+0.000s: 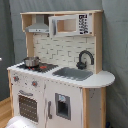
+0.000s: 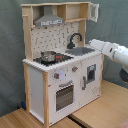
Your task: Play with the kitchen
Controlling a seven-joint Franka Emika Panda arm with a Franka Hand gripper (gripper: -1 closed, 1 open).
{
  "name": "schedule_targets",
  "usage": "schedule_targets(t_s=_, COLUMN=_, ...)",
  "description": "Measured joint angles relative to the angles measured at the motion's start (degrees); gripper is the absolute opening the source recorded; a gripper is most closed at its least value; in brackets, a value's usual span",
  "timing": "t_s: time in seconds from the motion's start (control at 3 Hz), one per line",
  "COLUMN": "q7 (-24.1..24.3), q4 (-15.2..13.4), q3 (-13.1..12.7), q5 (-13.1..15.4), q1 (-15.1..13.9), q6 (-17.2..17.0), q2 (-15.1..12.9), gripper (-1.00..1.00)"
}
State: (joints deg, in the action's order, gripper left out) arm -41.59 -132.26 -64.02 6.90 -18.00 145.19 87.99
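The kitchen stands upright against a grey curtain backdrop in both exterior views, resting on a light wooden surface that is seen best in the second exterior view. In the first exterior view, reading from the first exterior view's left: grey hood at upper left, pot on the stovetop below it, oven door with windowed front beneath, then the sink and black faucet at centre-right, with the microwave above. This view shows only a bit of the arm, a pale blurred shape at its bottom edge. The second exterior view, taken from the opposite front corner, shows the same unit with the pot at the second exterior view's left and the faucet mid-frame. Only this view shows the arm clearly: a white segmented limb entering from the second exterior view's right edge, extended roughly level, its tip at the counter end beside the sink. The end effector itself cannot be made out, so whether it is open or closed cannot be determined.
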Motion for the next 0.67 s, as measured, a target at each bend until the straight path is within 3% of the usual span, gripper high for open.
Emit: schedule_targets(t_s=0.67, q7=8.9, q4=1.6, q3=3.6, q5=8.9, q1=2.4, q6=-6.1, q2=0.0, gripper=1.0)
